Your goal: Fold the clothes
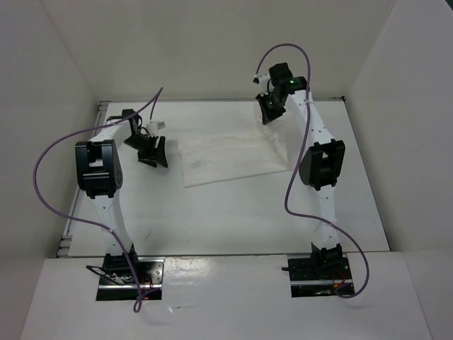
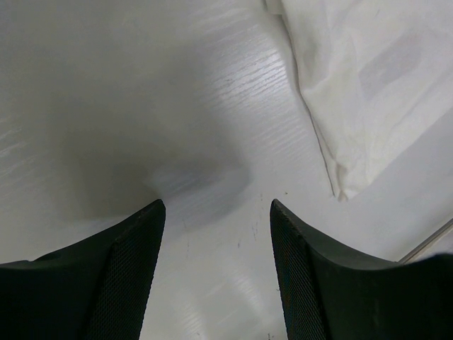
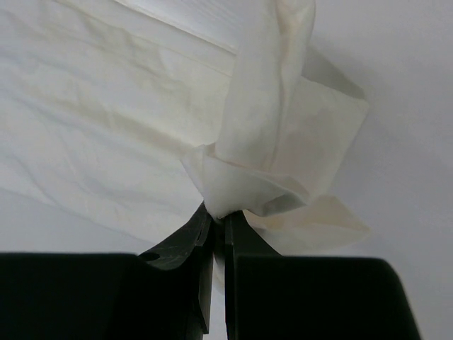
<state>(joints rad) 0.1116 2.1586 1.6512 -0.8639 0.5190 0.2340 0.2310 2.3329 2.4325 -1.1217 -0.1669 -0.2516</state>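
Observation:
The clothes (image 1: pixel 230 159) are one thin white wrinkled garment lying flat in the middle of the table, with its far right corner lifted. My right gripper (image 1: pixel 269 113) is shut on that corner above the table's back right; in the right wrist view the bunched cloth (image 3: pixel 262 163) sits pinched at the fingertips of my right gripper (image 3: pixel 219 212). My left gripper (image 1: pixel 154 152) hovers just left of the garment's left edge. In the left wrist view my left gripper (image 2: pixel 216 209) is open over bare table, and the garment's near corner (image 2: pixel 368 85) lies up and to the right.
White walls enclose the table (image 1: pixel 233 219) on the left, back and right. Purple cables loop from both arms. The arm bases (image 1: pixel 131 273) are bolted at the near edge. A metal rail (image 1: pixel 71 234) runs along the table's left side.

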